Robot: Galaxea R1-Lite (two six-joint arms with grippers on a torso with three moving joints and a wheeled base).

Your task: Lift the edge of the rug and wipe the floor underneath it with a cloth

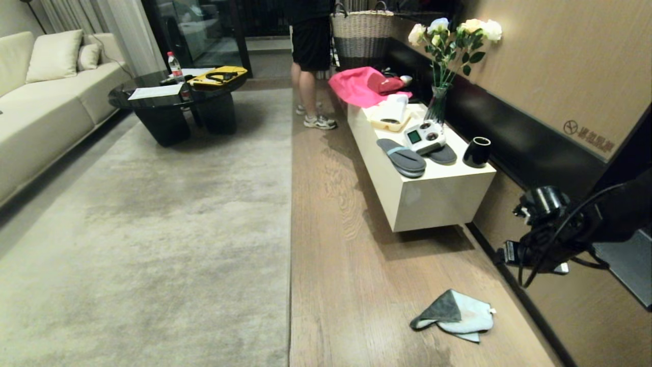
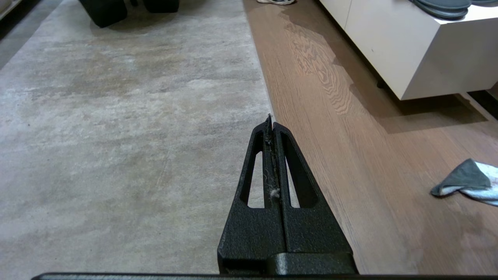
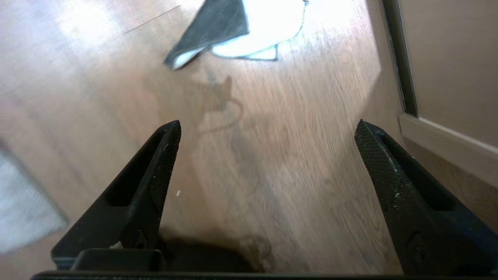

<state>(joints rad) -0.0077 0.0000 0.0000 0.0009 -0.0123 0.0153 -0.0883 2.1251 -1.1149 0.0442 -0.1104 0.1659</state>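
right gripper [image 3: 268, 128] hangs above the floor [image 1: 356, 265] with its jaws spread wide and nothing between them; in the head view the arm shows at the right edge, up near the wall. left gripper [image 2: 271, 123] is pressed shut on nothing, only a bit of lint caught between its fingers, and it points out over the line where rug meets wood.

the cloth [image 1: 455, 315] lies crumpled on the planks near the wall, well apart from the rug edge [image 1: 291, 229], dark grey side folded over the pale side. it looks soft, light and limp, so it should bunch up under a pinch and drape when lifted; the raised dark fold seems the best place to take hold, since the flat pale part would give the fingers little to bite on.

the rug edge runs straight and lies flat against the wood, not yet lifted. the rug is large and short-piled, so likely floppy but weighty along its length; only a short stretch of border would probably come up at once, and a thin bound edge lying tight to the planks may be hard to get a finger under.

the planks have a slight sheen, so the cloth may slide when nudged. beside the strip of wood a low white bench [image 1: 448, 199] carries slippers, a vase of flowers [image 1: 448, 46] and a dark cup. a person [image 1: 310, 61] stands at the far end, by a black coffee table [image 1: 173, 102] and a sofa [image 1: 46, 102].
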